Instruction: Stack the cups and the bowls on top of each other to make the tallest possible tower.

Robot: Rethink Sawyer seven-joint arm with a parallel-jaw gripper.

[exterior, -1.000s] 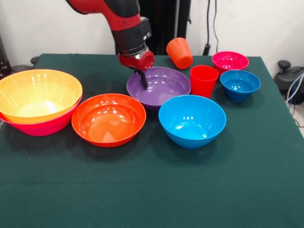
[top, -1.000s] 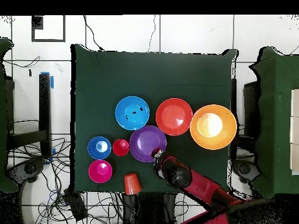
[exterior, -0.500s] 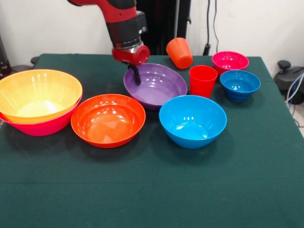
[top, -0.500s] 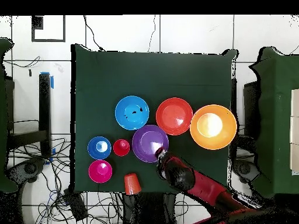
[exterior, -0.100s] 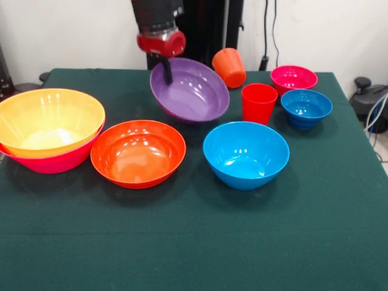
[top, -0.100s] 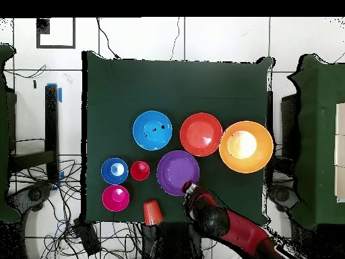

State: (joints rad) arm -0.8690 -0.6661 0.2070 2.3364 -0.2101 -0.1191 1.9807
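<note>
One bowl's up: fingers (exterior, -0.100s: 165, 71) pinch the purple bowl (exterior, -0.100s: 190, 90) by its rim, tilted above the table (exterior, -0.100s: 194, 242). Next it probably gets carried over, levelled, onto the yellow-orange bowl (exterior, -0.100s: 51, 121) pile.

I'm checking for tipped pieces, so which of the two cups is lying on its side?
The orange cup, at the table's far edge, lies on its side. The red cup stands upright, mouth up.

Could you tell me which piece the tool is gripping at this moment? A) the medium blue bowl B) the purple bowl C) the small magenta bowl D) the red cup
B: the tool pinches the rim of the purple bowl, which hangs tilted above the table while the other pieces rest on the cloth.
</note>
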